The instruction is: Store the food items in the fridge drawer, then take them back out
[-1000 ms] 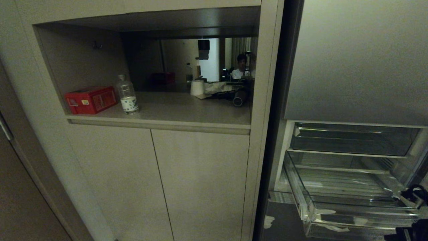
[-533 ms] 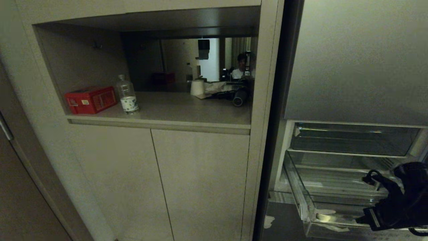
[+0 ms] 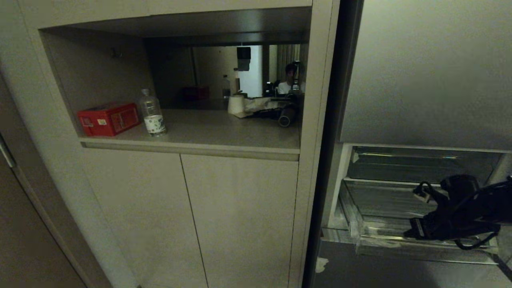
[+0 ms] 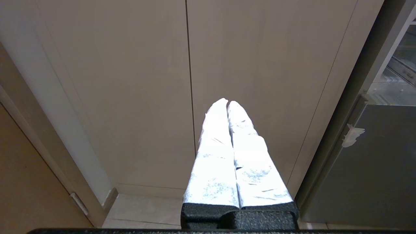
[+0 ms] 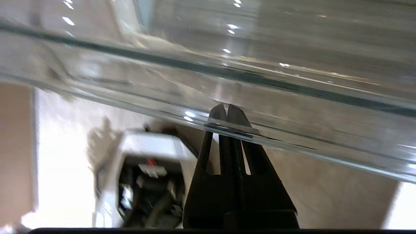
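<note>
Since a second ago, the right arm is pushing in from the lower right corner of the head view and is now reaching across the front of the fridge drawer (image 3: 384,236), which is sitting further pushed in than before, its front wall closer to the fridge body. Right gripper (image 5: 226,109) is showing its jaws pressed together, tips lying against the clear front rim of the drawer, pinching nothing. One drawer is being counted, with one shallower dark tray (image 3: 416,166) above it. No contents are showing in the visible part of the drawer.

Left gripper (image 4: 227,102) is hanging parked in front of the two cabinet doors (image 4: 260,65), jaws pressed together and holding nothing.

On the shelf (image 3: 224,134) of the open niche, one red box (image 3: 108,119) and one water bottle (image 3: 152,113) are standing just beside each other. One person (image 3: 287,78) is appearing in the mirrored back panel.
</note>
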You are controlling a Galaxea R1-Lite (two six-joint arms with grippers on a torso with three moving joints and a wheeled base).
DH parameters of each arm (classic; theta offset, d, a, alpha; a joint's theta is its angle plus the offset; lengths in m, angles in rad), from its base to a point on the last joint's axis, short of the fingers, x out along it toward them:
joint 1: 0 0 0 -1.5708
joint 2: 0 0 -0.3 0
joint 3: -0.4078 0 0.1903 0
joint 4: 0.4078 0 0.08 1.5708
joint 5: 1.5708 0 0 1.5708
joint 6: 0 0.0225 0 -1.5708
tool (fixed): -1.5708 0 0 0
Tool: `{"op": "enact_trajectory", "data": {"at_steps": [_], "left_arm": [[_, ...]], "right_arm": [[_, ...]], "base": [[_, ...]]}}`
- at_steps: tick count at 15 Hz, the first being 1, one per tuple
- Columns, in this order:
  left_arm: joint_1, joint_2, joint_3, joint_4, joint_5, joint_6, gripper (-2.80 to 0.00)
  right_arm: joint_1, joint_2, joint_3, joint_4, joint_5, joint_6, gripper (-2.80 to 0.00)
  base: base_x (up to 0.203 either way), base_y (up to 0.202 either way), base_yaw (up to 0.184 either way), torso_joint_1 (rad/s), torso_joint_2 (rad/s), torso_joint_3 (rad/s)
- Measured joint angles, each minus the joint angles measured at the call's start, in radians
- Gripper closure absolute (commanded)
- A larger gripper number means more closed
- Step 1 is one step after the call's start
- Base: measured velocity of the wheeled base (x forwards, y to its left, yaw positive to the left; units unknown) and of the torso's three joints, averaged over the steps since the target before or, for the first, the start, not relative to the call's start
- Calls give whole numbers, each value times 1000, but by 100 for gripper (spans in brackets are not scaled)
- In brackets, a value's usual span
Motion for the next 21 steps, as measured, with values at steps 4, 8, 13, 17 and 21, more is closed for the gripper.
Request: {"op": "enact_trajectory", "data": {"at_steps": [4,8,13,17,21], "left_arm": [[1,0,0,0,0,0,0],[0,0,0,0,0,0,0],[0,0,0,1,0,0,0],[0,0,0,0,0,0,0],[1,0,0,0,0,0,0]], "right_arm": [[48,138,-95,-200,27,145,0],[77,278,-138,-535,27,291,0],[96,325,-103,-615,25,341,0],[64,307,-64,-615,21,332,0],[50,354,-138,-617,-6,333,0]], "base": [[0,0,0,0,0,0],[0,0,0,0,0,0],[0,0,0,0,0,0],[0,0,0,0,0,0],[0,0,0,0,0,0]]}}
